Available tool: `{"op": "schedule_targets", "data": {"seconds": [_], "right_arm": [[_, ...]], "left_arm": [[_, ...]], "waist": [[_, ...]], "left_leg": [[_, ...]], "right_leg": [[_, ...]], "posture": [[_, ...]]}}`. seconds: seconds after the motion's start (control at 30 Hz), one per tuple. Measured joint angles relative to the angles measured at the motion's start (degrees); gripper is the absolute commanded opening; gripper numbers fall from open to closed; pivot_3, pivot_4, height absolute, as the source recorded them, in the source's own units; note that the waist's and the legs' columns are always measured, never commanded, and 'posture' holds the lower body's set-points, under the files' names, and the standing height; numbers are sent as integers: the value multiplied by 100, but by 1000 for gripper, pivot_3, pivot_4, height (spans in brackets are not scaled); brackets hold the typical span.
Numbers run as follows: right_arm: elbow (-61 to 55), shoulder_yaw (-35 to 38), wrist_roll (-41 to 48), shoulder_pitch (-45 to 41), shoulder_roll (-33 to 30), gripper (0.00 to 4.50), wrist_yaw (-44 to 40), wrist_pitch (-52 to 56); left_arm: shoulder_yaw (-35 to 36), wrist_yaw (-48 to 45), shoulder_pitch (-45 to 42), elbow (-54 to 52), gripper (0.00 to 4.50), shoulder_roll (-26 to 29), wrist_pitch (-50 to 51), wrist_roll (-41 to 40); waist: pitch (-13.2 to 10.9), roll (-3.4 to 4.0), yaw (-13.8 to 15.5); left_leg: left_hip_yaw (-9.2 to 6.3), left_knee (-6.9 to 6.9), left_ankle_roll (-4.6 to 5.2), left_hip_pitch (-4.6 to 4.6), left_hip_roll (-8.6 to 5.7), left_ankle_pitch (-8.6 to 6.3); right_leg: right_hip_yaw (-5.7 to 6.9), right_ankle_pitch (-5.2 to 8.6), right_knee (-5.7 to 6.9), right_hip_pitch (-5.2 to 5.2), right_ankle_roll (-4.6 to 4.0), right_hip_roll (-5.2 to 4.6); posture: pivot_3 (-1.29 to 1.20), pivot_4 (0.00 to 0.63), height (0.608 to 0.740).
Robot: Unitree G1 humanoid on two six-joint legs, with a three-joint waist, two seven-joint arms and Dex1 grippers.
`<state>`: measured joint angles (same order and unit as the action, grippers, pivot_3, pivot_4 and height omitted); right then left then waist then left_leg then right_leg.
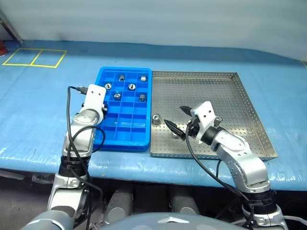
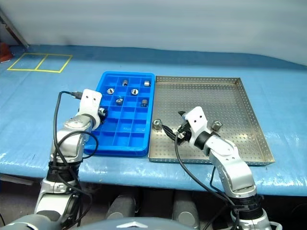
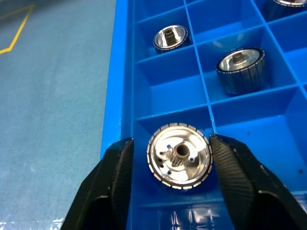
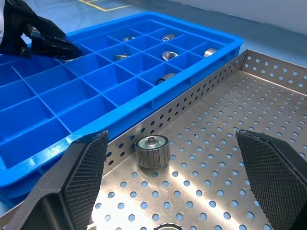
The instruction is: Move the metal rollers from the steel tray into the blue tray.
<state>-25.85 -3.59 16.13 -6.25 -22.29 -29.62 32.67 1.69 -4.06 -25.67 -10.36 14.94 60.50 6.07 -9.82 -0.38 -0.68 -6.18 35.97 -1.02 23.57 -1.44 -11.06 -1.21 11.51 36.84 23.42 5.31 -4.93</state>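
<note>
The left hand (image 3: 180, 184) was seen over the left edge of the blue tray (image 1: 125, 139), fingers spread just off either side of a roller (image 3: 180, 155) resting in a compartment, not pinched. Several more metal rollers (image 1: 131, 86) were spotted in the far compartments. The right hand (image 4: 180, 189) was held wide apart over the steel tray (image 1: 240, 105), with one roller (image 4: 152, 151) sat right by the rim next to the blue tray.

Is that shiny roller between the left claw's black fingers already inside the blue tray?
Yes. The roller sits in a compartment of the blue tray, between the left gripper fingers, which stand apart beside it.
</note>
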Motion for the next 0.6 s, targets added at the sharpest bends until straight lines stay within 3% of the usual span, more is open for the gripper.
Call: {"op": "schedule_targets", "data": {"seconds": [0.13,0.27,0.4,0.5,0.6], "right_arm": [[-71,0,-29,58,-51,4500,66,14],[-267,28,-202,275,-416,4500,185,157],[-510,191,-351,651,-803,4500,296,452],[-856,316,-534,1014,-1191,4500,344,597],[-1037,446,-545,1126,-1197,4500,365,654]], "left_arm": [[112,-87,-94,-6,3614,-438,-305,-306],[-248,-1015,-267,-226,3614,-691,-601,-1062],[-1163,-2226,-484,-348,3614,-545,-721,-1658],[-2051,-2923,-842,-125,3614,-171,-884,-1649],[-2552,-3293,-939,244,3614,-93,-1003,-1610]], "waist": [[-3,-5,16],[-5,-8,15],[-5,-8,-40],[-4,-7,-94],[-4,-7,-205]], "left_leg": [[-2,0,-1,8,-1,0],[0,0,0,14,-7,-1],[5,-2,2,13,-4,-2],[9,-2,2,6,-2,-2],[18,0,3,3,2,-2]], "right_leg": [[4,0,-4,1,0,-2],[5,0,-15,2,-1,-8],[5,21,-11,6,-36,-8],[4,27,-5,4,-44,-6],[-2,26,-5,3,-43,-7]], "posture": [[3,150,740],[-20,150,740],[-64,150,740],[-96,150,740],[-132,150,740]]}}
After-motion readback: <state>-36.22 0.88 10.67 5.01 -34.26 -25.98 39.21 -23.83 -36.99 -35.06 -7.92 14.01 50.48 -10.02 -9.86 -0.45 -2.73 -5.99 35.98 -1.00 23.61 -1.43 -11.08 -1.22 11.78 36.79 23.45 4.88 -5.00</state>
